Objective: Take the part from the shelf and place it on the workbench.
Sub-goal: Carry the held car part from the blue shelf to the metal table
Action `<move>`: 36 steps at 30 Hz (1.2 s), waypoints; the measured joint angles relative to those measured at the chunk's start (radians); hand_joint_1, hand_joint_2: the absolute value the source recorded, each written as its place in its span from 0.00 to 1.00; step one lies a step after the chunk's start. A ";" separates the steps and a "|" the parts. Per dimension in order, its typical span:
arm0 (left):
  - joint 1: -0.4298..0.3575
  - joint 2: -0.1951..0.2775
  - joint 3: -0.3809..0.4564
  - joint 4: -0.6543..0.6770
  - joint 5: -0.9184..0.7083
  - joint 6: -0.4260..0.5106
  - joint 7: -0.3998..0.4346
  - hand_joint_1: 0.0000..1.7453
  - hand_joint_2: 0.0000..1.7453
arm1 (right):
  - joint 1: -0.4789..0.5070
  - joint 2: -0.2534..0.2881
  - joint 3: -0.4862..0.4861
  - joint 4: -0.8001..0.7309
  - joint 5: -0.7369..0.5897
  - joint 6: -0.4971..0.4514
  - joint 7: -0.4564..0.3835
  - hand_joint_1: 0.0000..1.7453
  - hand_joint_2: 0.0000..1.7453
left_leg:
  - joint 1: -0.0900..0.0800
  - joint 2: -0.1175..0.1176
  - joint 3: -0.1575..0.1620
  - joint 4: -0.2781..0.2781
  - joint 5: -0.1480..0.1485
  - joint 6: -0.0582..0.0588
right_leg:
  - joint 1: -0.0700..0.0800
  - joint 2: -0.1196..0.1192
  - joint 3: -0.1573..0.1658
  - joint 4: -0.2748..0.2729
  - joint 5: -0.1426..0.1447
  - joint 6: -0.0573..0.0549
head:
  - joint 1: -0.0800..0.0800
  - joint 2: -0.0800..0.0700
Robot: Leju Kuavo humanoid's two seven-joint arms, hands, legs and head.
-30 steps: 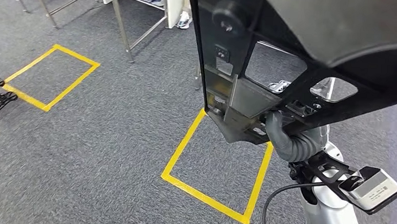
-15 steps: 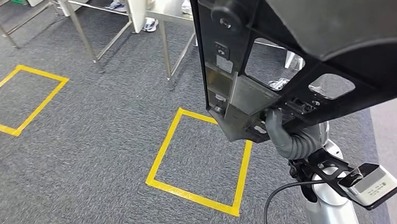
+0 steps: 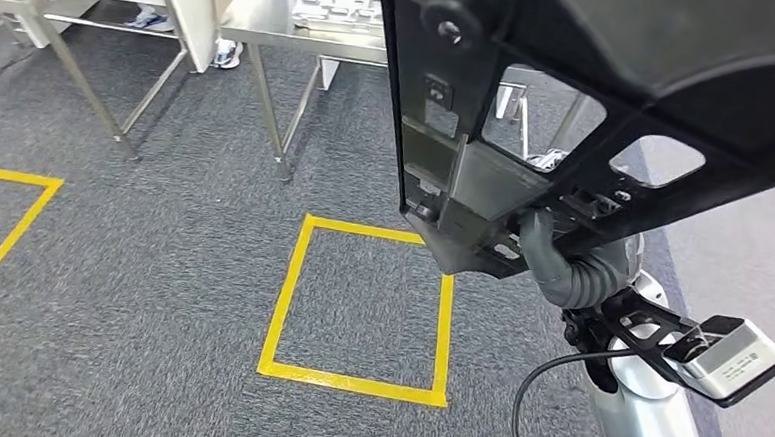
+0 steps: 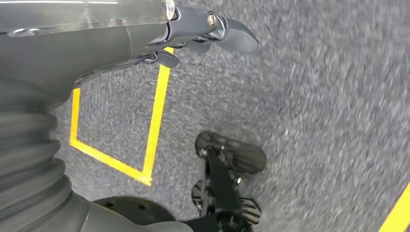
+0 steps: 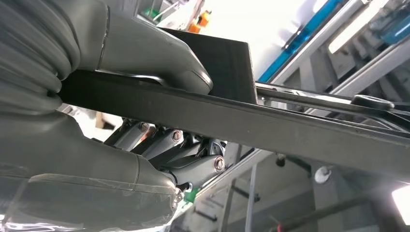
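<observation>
Fingers (image 5: 193, 169) of the right hand (image 3: 561, 268) are closed around the lower edge of the part (image 3: 529, 126), a large flat black panel with cut-out openings. In the right wrist view the thick grey thumb presses on one face of the panel's edge while the darker fingers clamp the other face. The part is held up in the air, close to the head camera, tilted and spreading across the upper right of the head view.

Over the last second the whole floor scene has slid: the yellow taped square (image 3: 359, 307) on the grey carpet has shifted and the metal desk (image 3: 303, 29) has come further into view. That suggests the robot is walking or turning toward the desk, carrying the part.

Left hand (image 4: 203, 34) hangs over the carpet, its fingers loosely apart and holding nothing.
</observation>
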 joint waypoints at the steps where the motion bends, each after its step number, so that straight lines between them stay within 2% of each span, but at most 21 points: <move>1: 0.001 0.000 0.000 0.000 -0.001 -0.002 0.000 0.00 1.00 | 0.001 0.000 0.000 0.001 -0.002 0.000 0.000 1.00 1.00 | -0.001 0.012 0.000 0.000 -0.001 0.000 | -0.002 -0.006 -0.027 0.057 -0.019 0.003 | 0.000 0.000; 2: 0.001 0.000 0.000 0.000 -0.001 -0.004 0.000 0.00 1.00 | 0.001 0.001 0.000 0.001 -0.002 0.001 0.001 1.00 1.00 | -0.001 0.025 0.000 0.001 -0.002 0.000 | -0.003 -0.009 -0.039 0.081 -0.020 0.005 | 0.000 0.000; 3: 0.001 0.000 0.000 0.000 -0.001 -0.006 0.000 0.00 1.00 | 0.001 0.001 0.000 0.002 -0.003 0.001 0.001 1.00 1.00 | -0.001 0.036 0.000 0.002 -0.004 -0.001 | -0.004 -0.013 -0.027 0.062 -0.002 0.005 | 0.000 0.000; 5: 0.000 0.000 0.000 0.000 -0.001 -0.007 0.000 0.00 1.00 | 0.000 0.001 0.000 0.002 -0.004 0.001 0.002 1.00 1.00 | -0.002 0.058 0.003 0.007 -0.010 -0.007 | -0.002 -0.043 0.048 -0.077 0.059 0.001 | 0.000 0.000; 7: -0.001 0.000 0.000 0.000 -0.001 -0.008 0.000 0.00 1.00 | -0.002 0.001 0.000 0.002 -0.006 0.002 0.002 1.00 1.00 | -0.007 0.074 0.006 0.011 -0.017 -0.017 | 0.005 -0.075 0.108 -0.191 0.094 -0.009 | -0.001 0.000; 8: -0.002 0.001 0.000 0.000 -0.001 -0.008 0.000 0.00 1.00 | -0.002 0.001 0.000 0.002 -0.007 0.002 0.002 1.00 1.00 | -0.009 0.082 0.008 0.012 -0.020 -0.022 | 0.008 -0.080 0.117 -0.210 0.095 -0.014 | -0.001 0.000; 10: -0.004 0.001 0.000 0.000 -0.001 -0.008 0.000 0.00 1.00 | -0.002 0.001 0.000 0.002 -0.008 0.003 0.002 1.00 1.00 | -0.010 0.096 0.013 0.011 -0.024 -0.034 | 0.009 -0.059 0.115 -0.211 0.097 -0.025 | -0.002 0.000; 11: -0.005 0.001 0.000 0.000 -0.001 -0.008 0.000 0.00 1.00 | -0.002 0.001 0.000 0.002 -0.008 0.003 0.002 1.00 1.00 | -0.008 0.090 0.014 0.015 -0.029 -0.040 | 0.007 -0.049 0.117 -0.215 0.099 -0.030 | -0.002 0.000; 13: -0.005 0.001 0.000 0.000 -0.001 -0.008 0.000 0.00 1.00 | -0.004 0.003 0.000 0.002 -0.008 0.004 0.002 1.00 1.00 | -0.003 0.051 -0.007 0.070 -0.068 -0.049 | 0.001 -0.030 0.121 -0.223 0.104 -0.041 | -0.005 0.000; 15: -0.002 0.002 0.000 0.000 -0.001 -0.008 0.000 0.00 1.00 | -0.005 0.006 0.001 0.002 -0.009 0.006 0.003 1.00 1.00 | -0.001 0.014 -0.069 0.206 -0.136 -0.054 | 0.001 -0.009 0.120 -0.223 0.104 -0.047 | -0.007 0.000; 17: 0.001 0.002 0.000 0.000 -0.002 -0.009 0.000 0.00 1.00 | -0.004 0.007 0.001 0.002 -0.011 0.008 0.004 1.00 1.00 | 0.000 0.005 -0.124 0.310 -0.163 -0.057 | 0.003 0.017 0.120 -0.221 0.104 -0.048 | -0.008 0.000; 19: 0.002 0.003 0.000 0.000 -0.003 -0.010 0.000 0.00 1.00 | -0.004 0.007 0.001 0.002 -0.012 0.009 0.006 1.00 1.00 | 0.000 0.002 -0.111 0.263 -0.110 -0.053 | 0.003 0.040 0.122 -0.217 0.102 -0.047 | -0.008 0.000; 21: 0.001 0.004 0.000 0.000 -0.004 -0.012 0.000 0.00 1.00 | -0.004 0.009 0.001 0.002 -0.015 0.010 0.006 1.00 1.00 | -0.001 -0.009 -0.053 0.119 -0.035 -0.044 | 0.005 0.057 0.124 -0.213 0.098 -0.043 | -0.009 0.000; 22: -0.001 0.005 0.000 0.000 -0.004 -0.013 0.000 0.00 1.00 | -0.004 0.010 0.001 0.002 -0.019 0.012 0.008 1.00 1.00 | -0.002 -0.016 -0.031 0.065 -0.014 -0.039 | 0.006 0.063 0.123 -0.210 0.097 -0.039 | -0.010 0.000; 25: -0.009 0.005 -0.001 0.000 -0.006 -0.015 -0.001 0.00 1.00 | -0.003 0.012 0.001 0.002 -0.030 0.020 0.017 1.00 1.00 | -0.005 -0.024 -0.018 0.025 -0.008 -0.023 | 0.006 0.074 0.117 -0.209 0.097 -0.021 | -0.010 0.000; 27: -0.010 0.005 0.000 0.000 -0.007 -0.015 -0.003 0.00 1.00 | -0.004 0.012 -0.002 0.002 -0.032 0.025 0.025 1.00 1.00 | -0.002 -0.018 -0.014 0.017 -0.002 -0.010 | 0.004 0.053 0.111 -0.195 0.084 -0.012 | -0.009 0.000; 30: -0.005 0.006 0.000 0.000 -0.011 -0.015 -0.006 0.00 1.00 | -0.004 0.012 -0.004 0.004 -0.032 0.029 0.031 1.00 1.00 | 0.000 -0.007 -0.012 0.010 0.003 0.002 | 0.002 0.002 0.037 -0.037 -0.001 -0.002 | -0.004 0.000; 32: -0.003 0.006 0.000 0.000 -0.013 -0.015 -0.007 0.00 1.00 | 0.001 0.012 -0.004 0.008 -0.031 0.029 0.031 1.00 1.00 | 0.000 -0.001 -0.012 0.010 0.001 0.003 | -0.002 -0.006 -0.020 0.078 -0.037 0.004 | -0.004 0.000; 33: -0.003 0.006 0.000 0.000 -0.013 -0.015 -0.008 0.00 1.00 | 0.002 0.012 -0.004 0.010 -0.031 0.029 0.031 1.00 1.00 | 0.000 0.001 -0.011 0.011 -0.001 0.002 | -0.004 -0.007 -0.025 0.084 -0.027 0.005 | -0.004 0.000; 34: -0.003 0.006 0.000 0.000 -0.014 -0.015 -0.008 0.00 1.00 | 0.003 0.012 -0.004 0.011 -0.030 0.029 0.031 1.00 1.00 | 0.000 0.003 -0.009 0.011 -0.003 0.000 | -0.006 -0.009 -0.008 0.049 0.001 0.005 | -0.004 0.000; 36: -0.003 0.006 0.000 0.000 -0.014 -0.015 -0.010 0.00 1.00 | 0.002 0.012 -0.004 0.012 -0.029 0.029 0.031 1.00 1.00 | -0.002 0.006 -0.003 0.014 -0.010 -0.007 | -0.006 -0.020 0.064 -0.096 0.066 0.001 | -0.004 0.000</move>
